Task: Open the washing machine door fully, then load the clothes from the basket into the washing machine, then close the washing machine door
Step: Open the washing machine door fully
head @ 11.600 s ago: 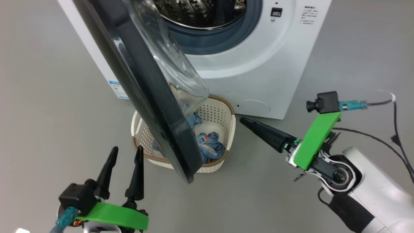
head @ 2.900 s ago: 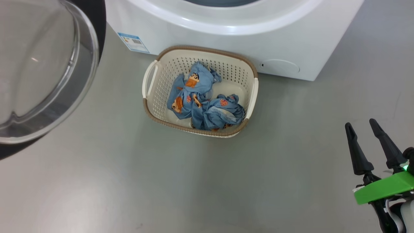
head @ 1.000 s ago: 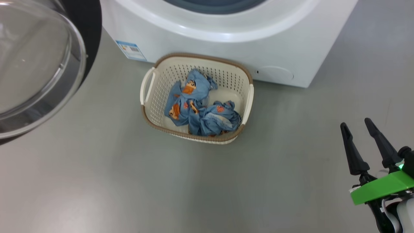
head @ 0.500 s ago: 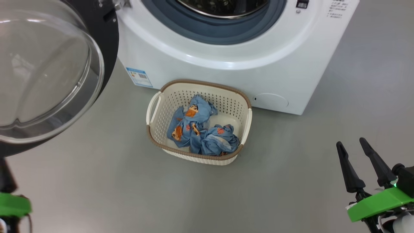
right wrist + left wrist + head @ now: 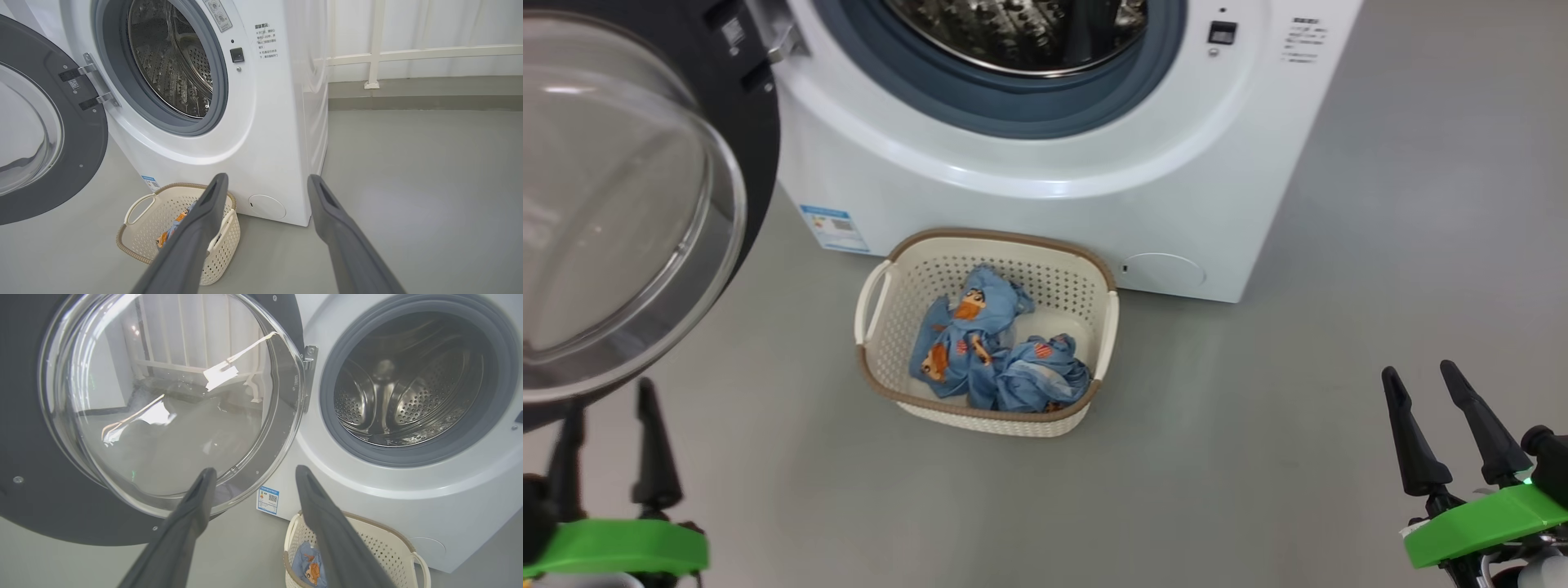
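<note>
Door (image 5: 745, 106) stands wide open left of washer (image 5: 1045, 220); basket (image 5: 984, 421) of clothes (image 5: 980, 355) sits before it; left gripper (image 5: 610, 394) and right gripper (image 5: 1417, 369) gape empty.

The right gripper (image 5: 266, 179) hangs with fingers spread, nothing between them. Beyond it stands the washing machine (image 5: 261, 134), its door (image 5: 88, 143) swung wide to the left — steel drum (image 5: 171, 61) in plain sight — and the basket (image 5: 126, 245) of clothes (image 5: 173, 230) on the floor just before it.

head: high, looking down | wrists: low, facing washing machine (image 5: 367, 498) | shared: basket (image 5: 996, 235)
</note>
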Tool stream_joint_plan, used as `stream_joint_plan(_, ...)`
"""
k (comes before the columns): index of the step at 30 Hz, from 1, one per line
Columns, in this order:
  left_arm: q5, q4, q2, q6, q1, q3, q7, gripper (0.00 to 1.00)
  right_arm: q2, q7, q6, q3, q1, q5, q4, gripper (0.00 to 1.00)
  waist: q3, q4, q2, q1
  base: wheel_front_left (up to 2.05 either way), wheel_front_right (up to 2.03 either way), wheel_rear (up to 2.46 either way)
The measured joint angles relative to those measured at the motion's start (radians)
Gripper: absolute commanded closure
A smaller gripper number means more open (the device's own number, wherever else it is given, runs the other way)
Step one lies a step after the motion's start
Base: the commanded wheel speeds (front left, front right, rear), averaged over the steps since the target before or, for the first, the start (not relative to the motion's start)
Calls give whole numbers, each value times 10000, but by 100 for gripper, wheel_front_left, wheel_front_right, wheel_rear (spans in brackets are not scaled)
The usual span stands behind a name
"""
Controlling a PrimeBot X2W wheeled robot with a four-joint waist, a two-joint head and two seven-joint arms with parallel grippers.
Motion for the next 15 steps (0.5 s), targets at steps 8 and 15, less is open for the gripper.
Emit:
stream_joint_plan(8,-525,-134,307,0,187,-1208,2,0,138,-2,0,-125,156,0,-25,0,-35,-656,0,0,0,0,0)
stream_joint_plan(15,-754,-180,550,0,189,-1710,2,0,236,0,0,-130,156,2,-13,0,-10,-1307,0,0,0,0,0)
